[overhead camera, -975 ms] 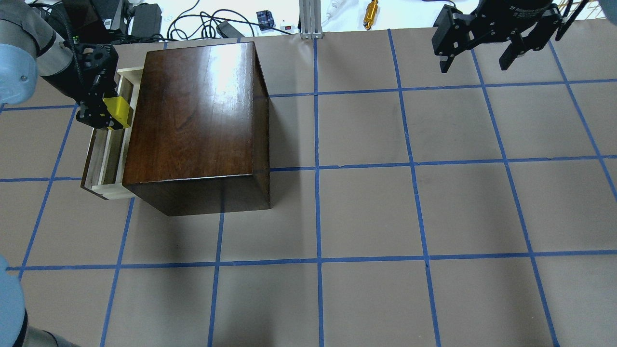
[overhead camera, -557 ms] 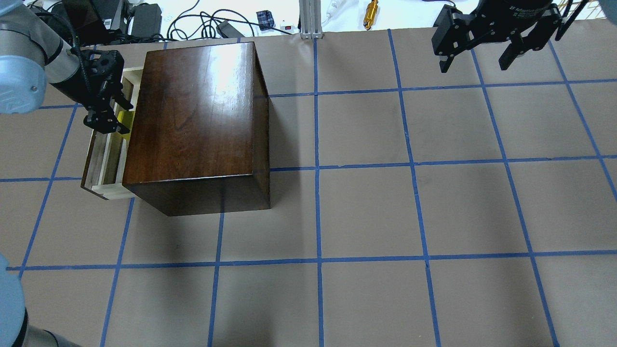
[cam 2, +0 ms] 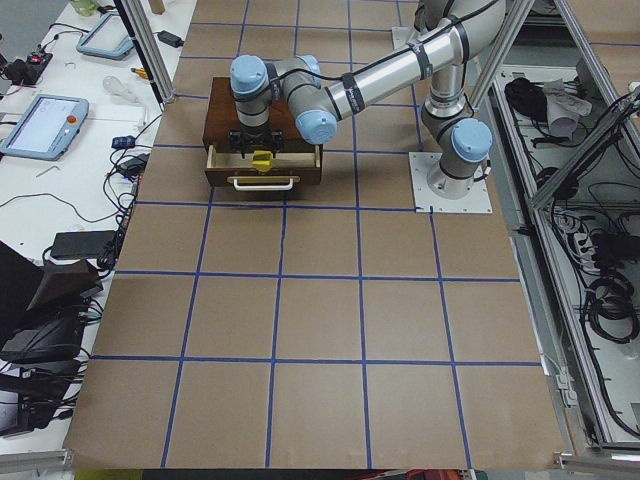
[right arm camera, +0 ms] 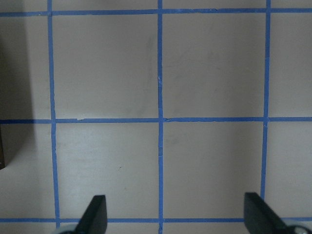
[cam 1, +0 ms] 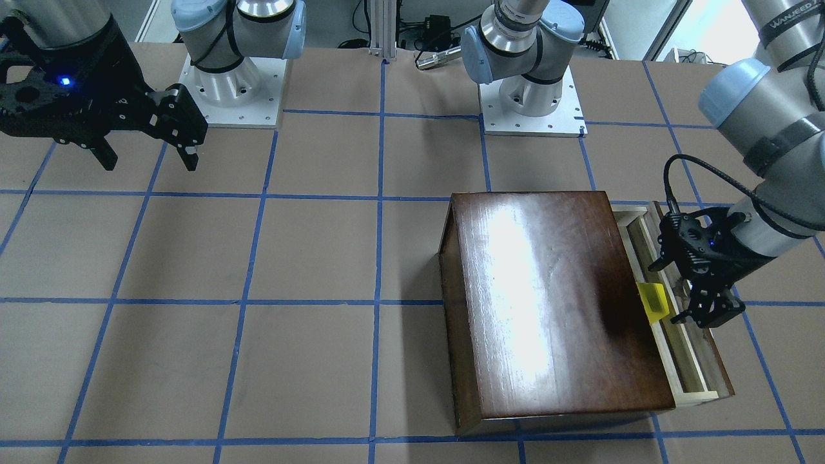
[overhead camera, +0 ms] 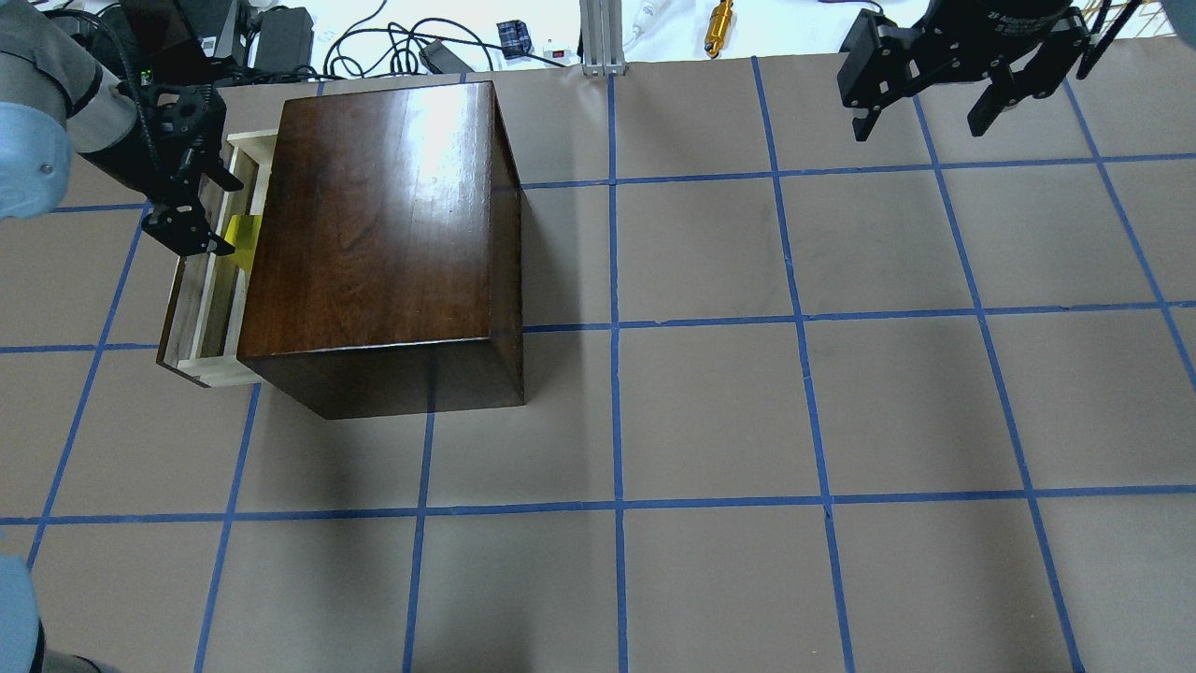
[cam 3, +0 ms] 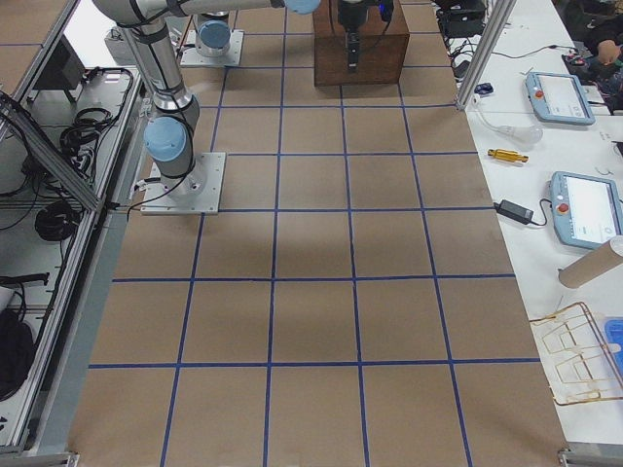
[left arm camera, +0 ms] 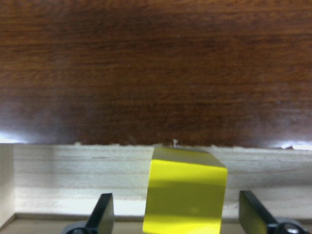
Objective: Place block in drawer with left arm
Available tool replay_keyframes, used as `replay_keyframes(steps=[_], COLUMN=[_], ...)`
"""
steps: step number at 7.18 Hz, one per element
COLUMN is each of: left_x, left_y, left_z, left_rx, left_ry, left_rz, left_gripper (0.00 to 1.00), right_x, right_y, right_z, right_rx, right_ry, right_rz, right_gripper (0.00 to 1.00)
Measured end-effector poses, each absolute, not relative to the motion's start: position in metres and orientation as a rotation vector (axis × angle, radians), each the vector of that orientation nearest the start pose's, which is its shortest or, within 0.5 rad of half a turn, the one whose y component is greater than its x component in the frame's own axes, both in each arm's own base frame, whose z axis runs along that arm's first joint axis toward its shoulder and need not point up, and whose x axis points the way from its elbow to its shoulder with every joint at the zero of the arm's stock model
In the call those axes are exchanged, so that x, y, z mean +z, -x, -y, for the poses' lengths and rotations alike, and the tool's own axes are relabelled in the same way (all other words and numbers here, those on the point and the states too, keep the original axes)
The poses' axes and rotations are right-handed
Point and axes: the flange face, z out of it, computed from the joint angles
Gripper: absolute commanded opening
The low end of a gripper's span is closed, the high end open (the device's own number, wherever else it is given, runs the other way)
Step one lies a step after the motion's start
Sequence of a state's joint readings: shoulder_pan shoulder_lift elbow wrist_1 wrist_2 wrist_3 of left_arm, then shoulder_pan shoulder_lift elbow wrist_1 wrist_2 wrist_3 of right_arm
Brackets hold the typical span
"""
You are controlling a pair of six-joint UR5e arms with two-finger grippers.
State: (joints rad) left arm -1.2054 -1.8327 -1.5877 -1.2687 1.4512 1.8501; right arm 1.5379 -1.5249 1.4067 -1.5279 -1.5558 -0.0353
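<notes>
Left wrist-mounted footage is taken up, nearest the lens, by the two black fingertips (left arm camera: 103,214) of the left end effector (overhead camera: 222,215), which are spread wide. Between them the yellow block (left arm camera: 187,195) is seen, with a clear gap on either side, so it is gripped by neither finger. Behind the block the pale wood of the drawer (left arm camera: 73,180) is shown, and beyond that the dark glossy face of the wooden box (left arm camera: 156,73). From overhead, the drawer is seen standing open at the box's left side, and the block is set inside it, close against the box and roughly midway along its length. The left arm (overhead camera: 56,131) is held over the drawer's outer edge. Farthest off, well apart across the counter (overhead camera: 710,411), the right end effector (overhead camera: 918,131) is held above the blue-taped grid with its fingers likewise spread.
</notes>
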Motion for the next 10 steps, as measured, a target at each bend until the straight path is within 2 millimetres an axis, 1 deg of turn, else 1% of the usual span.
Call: replay_keyframes(steps=[1,2,3,4,5,6,7,9,10], left_x=[0.395,0.423,0.446,0.461,0.472,0.480,0.485,0.487,0.488], left_y=[-0.070,-0.059,-0.035,-0.003,0.028,0.053,0.071,0.096,0.102], left_z=[0.598,0.592,0.585,0.577,0.569,0.562,0.557,0.551,0.548], left_rx=[-0.182,-0.177,-0.173,-0.174,-0.178,-0.182,-0.186,-0.177,-0.176], left_ry=[-2.104,-2.034,-1.960,-1.876,-1.769,-1.642,-1.499,-1.275,-1.161], left_rz=[-2.372,-2.441,-2.505,-2.568,-2.644,-2.729,-2.815,-2.937,-2.988], left_gripper=[0.92,0.92,0.92,0.97,0.97,0.97,1.00,1.00,1.00], right_x=[0.541,0.542,0.542,0.542,0.542,0.542,0.542,0.542,0.542], right_y=[-0.118,-0.118,-0.118,-0.118,-0.118,-0.118,-0.118,-0.118,-0.118], right_z=[0.520,0.520,0.520,0.520,0.520,0.520,0.520,0.520,0.520], right_rx=[-0.118,-0.119,-0.120,-0.120,-0.120,-0.120,-0.120,-0.120,-0.119], right_ry=[0.005,0.005,0.005,0.005,0.005,0.005,0.005,0.005,0.006], right_rz=[-3.127,-3.127,-3.127,-3.127,-3.127,-3.127,-3.127,-3.127,-3.127], right_gripper=[1.00,1.00,1.00,1.00,1.00,1.00,1.00,1.00,1.00])
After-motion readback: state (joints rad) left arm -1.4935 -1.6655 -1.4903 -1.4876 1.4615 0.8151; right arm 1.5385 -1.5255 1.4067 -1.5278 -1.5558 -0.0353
